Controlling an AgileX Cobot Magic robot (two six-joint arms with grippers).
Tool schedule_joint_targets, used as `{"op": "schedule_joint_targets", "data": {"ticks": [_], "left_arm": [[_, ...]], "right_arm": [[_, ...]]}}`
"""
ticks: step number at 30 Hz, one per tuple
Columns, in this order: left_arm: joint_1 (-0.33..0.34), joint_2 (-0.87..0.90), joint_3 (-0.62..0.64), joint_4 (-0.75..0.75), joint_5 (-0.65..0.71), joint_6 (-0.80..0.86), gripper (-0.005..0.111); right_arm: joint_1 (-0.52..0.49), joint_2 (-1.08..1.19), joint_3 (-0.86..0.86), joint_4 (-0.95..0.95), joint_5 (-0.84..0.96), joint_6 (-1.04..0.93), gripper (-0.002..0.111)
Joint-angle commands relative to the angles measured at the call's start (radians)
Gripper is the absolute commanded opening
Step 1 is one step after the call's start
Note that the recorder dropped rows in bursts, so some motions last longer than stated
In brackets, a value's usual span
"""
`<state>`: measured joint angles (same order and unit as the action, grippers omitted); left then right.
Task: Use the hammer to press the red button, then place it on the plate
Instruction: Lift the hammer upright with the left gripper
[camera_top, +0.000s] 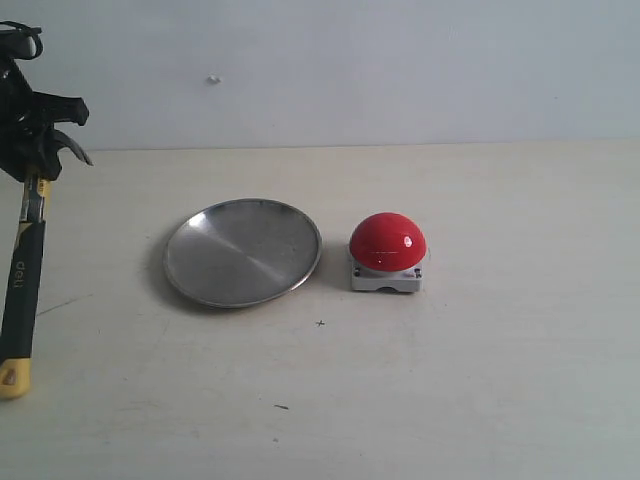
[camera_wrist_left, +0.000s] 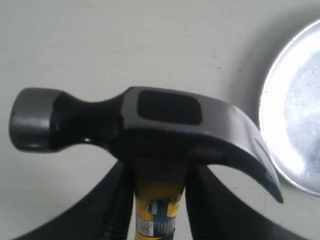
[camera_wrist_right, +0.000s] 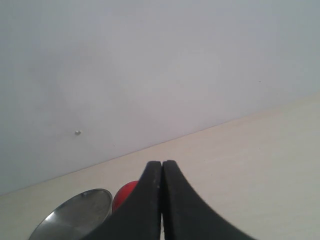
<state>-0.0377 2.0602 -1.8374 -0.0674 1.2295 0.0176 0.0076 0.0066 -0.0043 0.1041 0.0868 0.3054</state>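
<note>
The hammer hangs at the far left, head up, black handle pointing down to its yellow end. My left gripper is shut on its yellow neck just under the dark head. In the left wrist view the hammer head fills the middle, and the left gripper pinches the yellow neck. The silver plate lies mid-table, and the red button sits on its grey base right of the plate. In the right wrist view my right gripper is shut on nothing, with the button and plate partly hidden behind it.
A pale wall rises behind the table's far edge. Bare tabletop stretches right of and in front of the button. The right arm is out of the exterior view.
</note>
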Motion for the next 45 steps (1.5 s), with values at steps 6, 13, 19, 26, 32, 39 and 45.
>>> {"op": "schedule_joint_targets", "data": {"ticks": [6, 13, 19, 26, 32, 39, 45], "left_arm": [[0.008, -0.008, -0.026, -0.027, -0.008, 0.039, 0.0], [0.008, -0.006, -0.026, -0.042, -0.008, 0.05, 0.0], [0.008, -0.006, -0.035, -0.047, -0.008, 0.054, 0.0], [0.008, -0.006, -0.035, -0.063, -0.008, 0.064, 0.0], [0.008, -0.013, -0.035, -0.076, -0.008, 0.073, 0.0], [0.008, -0.021, -0.035, -0.07, -0.008, 0.084, 0.0], [0.008, -0.023, 0.006, -0.067, -0.008, 0.084, 0.0]], "right_arm": [[-0.002, -0.007, 0.004, -0.008, -0.007, -0.008, 0.0], [-0.002, -0.007, 0.004, -0.006, -0.007, -0.006, 0.0], [-0.002, -0.007, 0.004, -0.006, -0.007, -0.008, 0.0], [-0.002, -0.007, 0.004, -0.006, -0.007, -0.008, 0.0], [-0.002, -0.007, 0.004, -0.006, -0.007, -0.008, 0.0], [-0.002, -0.007, 0.004, -0.006, -0.007, -0.008, 0.0], [-0.002, -0.007, 0.004, -0.006, -0.012, -0.008, 0.0]]}}
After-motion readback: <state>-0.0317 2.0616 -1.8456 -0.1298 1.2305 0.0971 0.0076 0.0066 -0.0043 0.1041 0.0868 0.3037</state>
